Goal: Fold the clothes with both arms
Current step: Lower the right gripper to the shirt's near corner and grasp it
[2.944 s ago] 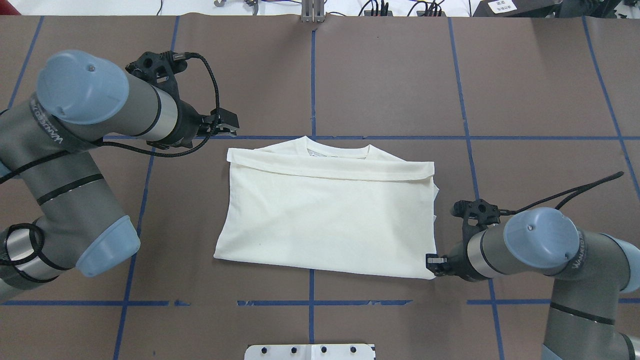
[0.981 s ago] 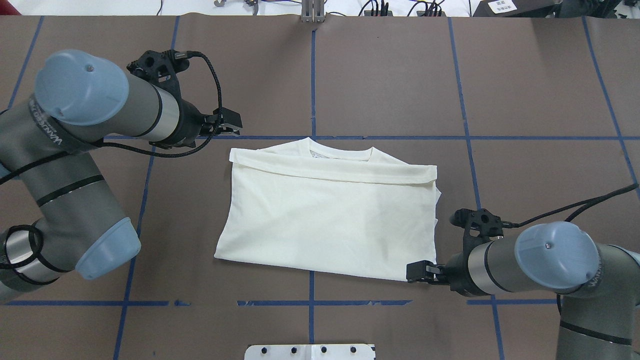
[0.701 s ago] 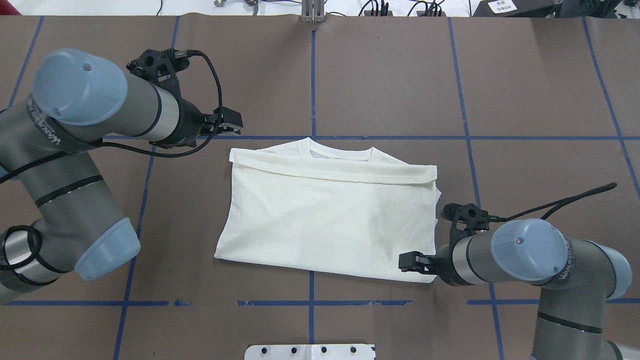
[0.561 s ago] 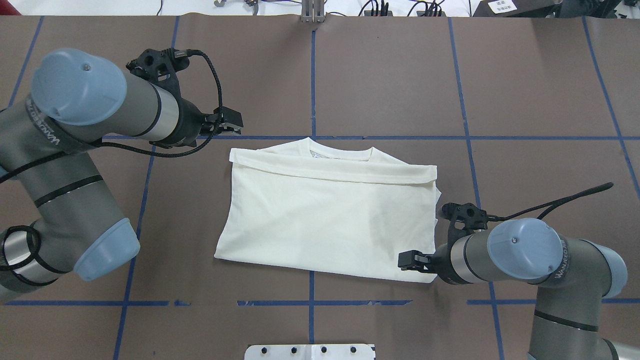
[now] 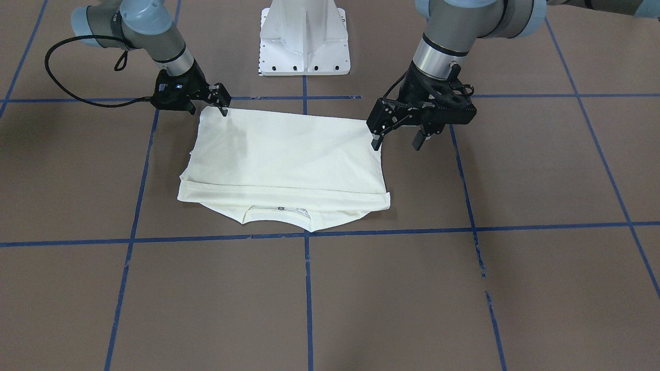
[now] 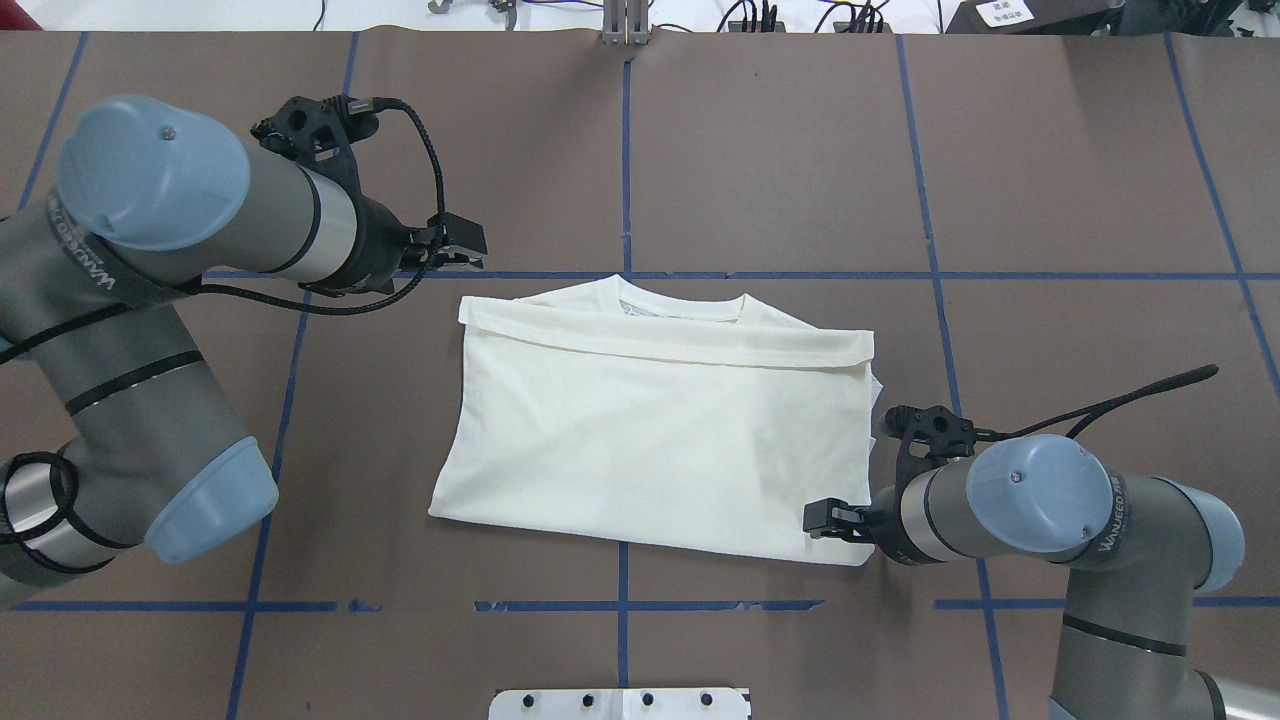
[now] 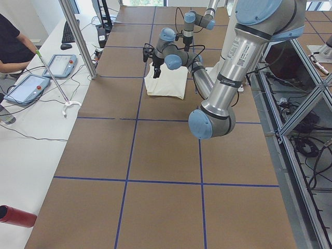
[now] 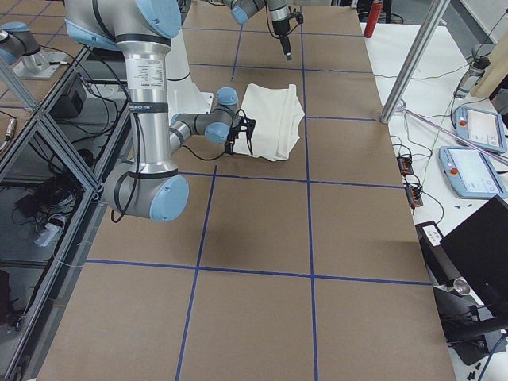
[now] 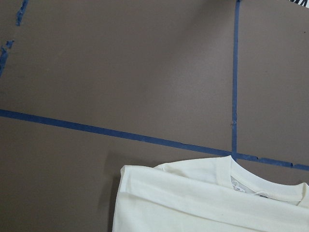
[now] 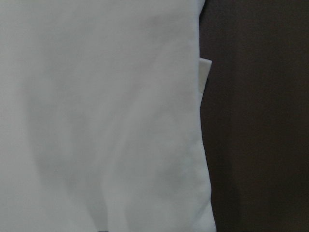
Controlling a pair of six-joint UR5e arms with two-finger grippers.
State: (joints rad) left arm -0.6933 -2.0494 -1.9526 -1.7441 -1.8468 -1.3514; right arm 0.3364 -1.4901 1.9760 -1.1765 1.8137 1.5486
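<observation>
While one shirt (image 6: 650,440) lies folded, two tools, left tool (image 5: 396,140) spread, empty, right tool (image 5: 224,107) unclear

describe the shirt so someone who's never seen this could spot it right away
On the brown table with blue tape lines, look at the middle, between the left gripper and the right gripper. The shirt lies flat there, folded to a cream rectangle, collar away from the robot. Nothing else on the table is cloth.

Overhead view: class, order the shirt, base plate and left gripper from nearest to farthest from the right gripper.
1. Shirt, its near right corner at the right gripper.
2. Base plate, near edge, centre.
3. Left gripper, past the shirt's far left corner.
</observation>
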